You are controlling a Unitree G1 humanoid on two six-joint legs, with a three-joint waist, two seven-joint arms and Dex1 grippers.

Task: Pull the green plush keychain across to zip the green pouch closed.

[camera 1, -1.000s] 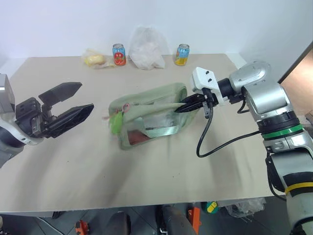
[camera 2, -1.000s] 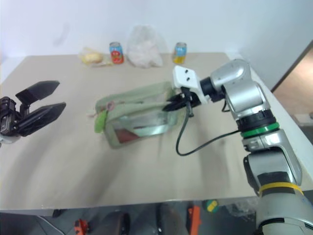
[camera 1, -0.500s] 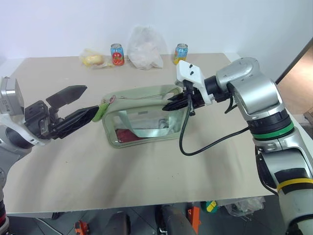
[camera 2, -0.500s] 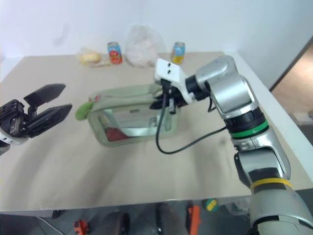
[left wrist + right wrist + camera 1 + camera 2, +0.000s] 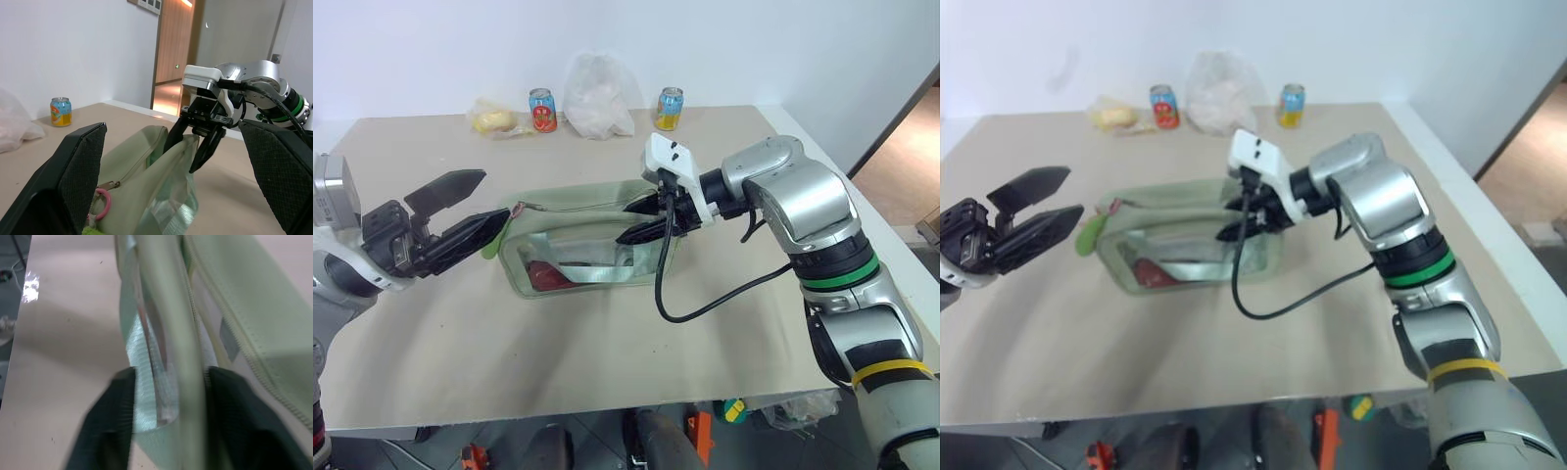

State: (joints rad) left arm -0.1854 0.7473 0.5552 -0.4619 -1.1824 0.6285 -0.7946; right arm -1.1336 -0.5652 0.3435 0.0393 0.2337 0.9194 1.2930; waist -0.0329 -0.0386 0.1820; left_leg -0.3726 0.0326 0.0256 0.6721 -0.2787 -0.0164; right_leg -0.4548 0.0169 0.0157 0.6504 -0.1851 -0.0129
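The green plush keychain [image 5: 1085, 235] hangs at the left end of the green pouch [image 5: 570, 257], which lies mid-surface [image 5: 607, 343]. The left hand [image 5: 462, 215], fingers spread wide, hovers just beside the keychain. The right hand [image 5: 642, 220] straddles the pouch's right end, fingers parted around its top edge.

Pouch [image 5: 582, 250] mid-table [image 5: 607, 362] btwn left pincer [image 5: 470, 208] & right pincer [image 5: 644, 220]; cans [image 5: 541, 110], bag [image 5: 597, 96] behind.
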